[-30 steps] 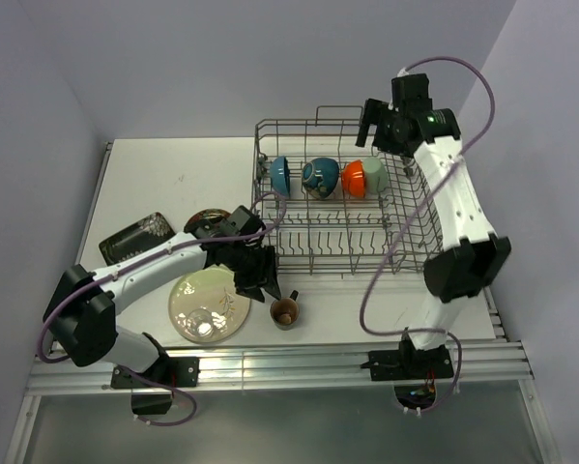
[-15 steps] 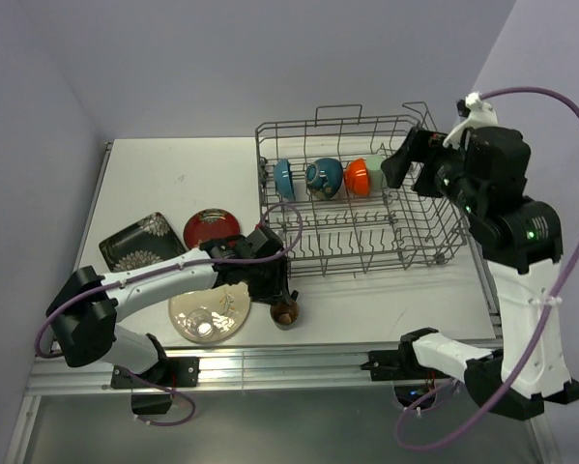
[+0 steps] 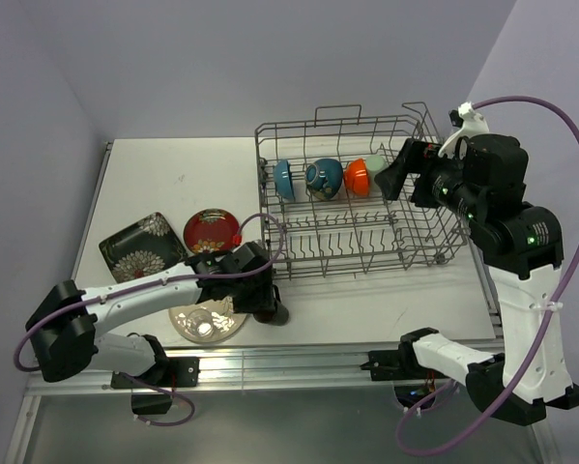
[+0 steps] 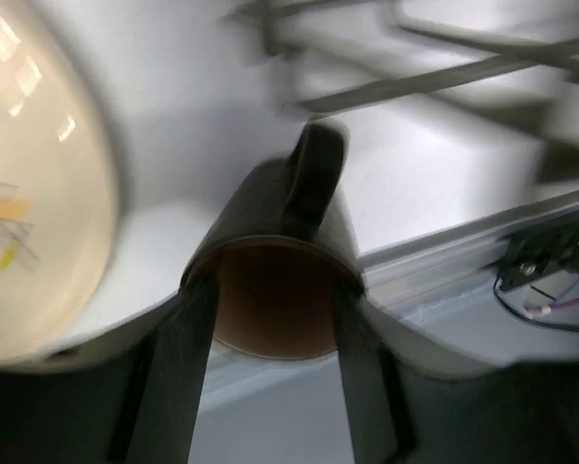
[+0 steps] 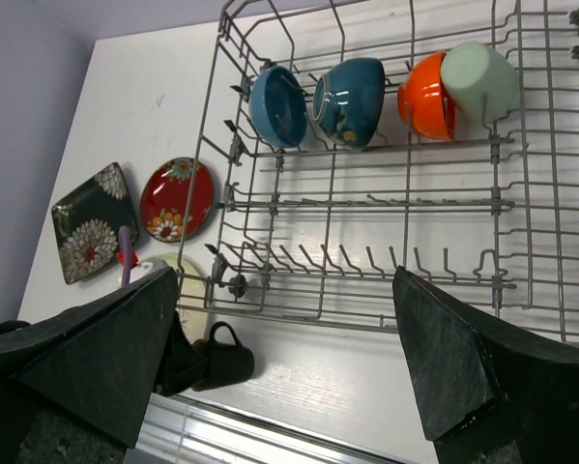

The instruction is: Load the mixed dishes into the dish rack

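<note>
Arms posing apart: left stretching low over the table [image 3: 173,174], right hovering above the dish rack [image 3: 357,242].
Left gripper [image 3: 267,307] is pinching the small brown mug [image 4: 275,290] beside the cream round plate [image 3: 194,324]; right gripper [image 5: 284,280] is gaping wide.

no text, labels, brands or numbers can be read in any view

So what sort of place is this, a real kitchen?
Probably a robotics lab cell, not a kitchen: left arm and right arm bolted to a metal rail, a dish rack on a white table, plain walls around.
</note>
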